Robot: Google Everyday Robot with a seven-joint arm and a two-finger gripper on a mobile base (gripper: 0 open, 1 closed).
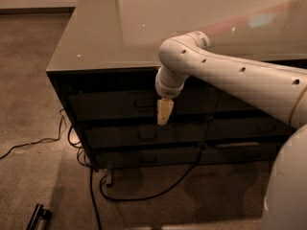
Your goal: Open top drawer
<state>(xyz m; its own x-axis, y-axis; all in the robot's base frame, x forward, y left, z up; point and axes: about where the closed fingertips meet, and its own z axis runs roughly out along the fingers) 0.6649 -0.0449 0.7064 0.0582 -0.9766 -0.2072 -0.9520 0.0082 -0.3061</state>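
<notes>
Top drawer (115,104): shut, front flush in the cabinet (96,47), below a dark gap under the top's edge. Handle (144,103) dim, roughly mid-front.

Gripper (164,111): hanging tip-down before the drawer front, just right of the handle, tip near the seam above the second drawer (120,135). Open or closed: cannot tell. Nothing visibly held. Touching the front or just clear of it: cannot tell, dark front and steep angle.

Step in hand, as judged: lining up on the handle, no grasp yet.

Risks from here:
- Missing the handle. Tip to its right and a little low; closing here likely on bare front, nothing to pull.
- Catching the wrong drawer. Seam close under the tip; any drop, and onto the second drawer's handle (147,135) instead.
- Slipping off. Small bar, shallow bite; a skewed or partial grip likely to pop free at the first tug.
- Binding. Arm (230,75) coming in from the right at a slant; a pull along that line rather than straight out apt to rack the drawer.
- Snagging. Cable (158,190) looped on the floor before the cabinet; trouble if backing the base across it while pulling.
</notes>
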